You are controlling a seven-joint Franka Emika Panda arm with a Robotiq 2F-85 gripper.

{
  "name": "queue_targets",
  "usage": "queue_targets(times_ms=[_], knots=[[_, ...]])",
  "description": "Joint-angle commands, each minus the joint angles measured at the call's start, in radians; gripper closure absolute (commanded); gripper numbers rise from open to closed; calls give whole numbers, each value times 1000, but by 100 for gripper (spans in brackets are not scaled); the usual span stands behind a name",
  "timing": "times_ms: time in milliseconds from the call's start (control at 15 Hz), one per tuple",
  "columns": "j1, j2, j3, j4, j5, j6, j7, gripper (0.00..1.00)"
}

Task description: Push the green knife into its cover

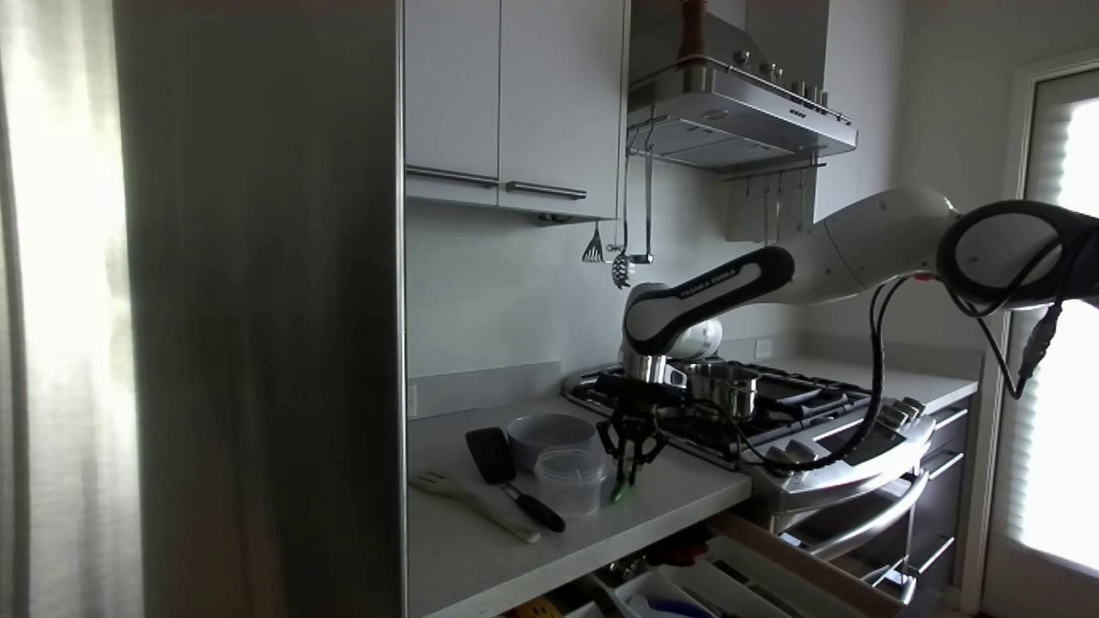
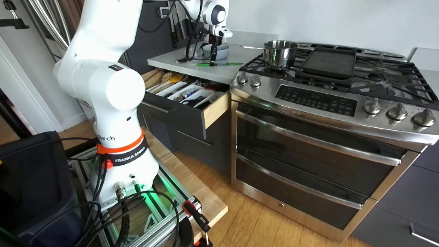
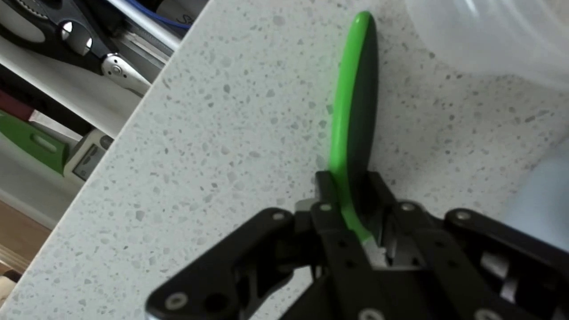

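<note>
The green knife lies on the light speckled counter. In the wrist view its green and black handle (image 3: pixel 351 102) points away from the gripper. My gripper (image 3: pixel 350 180) has one finger on each side of the handle near its blade end and looks shut on it. In an exterior view the gripper (image 2: pixel 213 62) stands over the knife, with the green handle (image 2: pixel 203 64) on one side and another green length (image 2: pixel 234 63) on the other. I cannot tell whether that length is blade or cover. In an exterior view the gripper (image 1: pixel 631 474) points down, a green tip (image 1: pixel 618 492) below it.
A clear plastic tub (image 1: pixel 570 482) and a grey bowl (image 1: pixel 549 433) stand close beside the gripper. A black spatula (image 1: pixel 493 457) and a wooden utensil (image 1: pixel 481 505) lie beyond. An open drawer (image 2: pixel 192 113) with utensils juts out below the counter edge. The stove (image 2: pixel 319 92) holds a pot (image 2: pixel 279 55).
</note>
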Motion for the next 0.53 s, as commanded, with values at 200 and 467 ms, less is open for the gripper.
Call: queue_targets(times_ms=[200,467], knots=[[-19,42,-2,38,19,18,-55,95],[-27,43,-7,34,24,56,-46,95]])
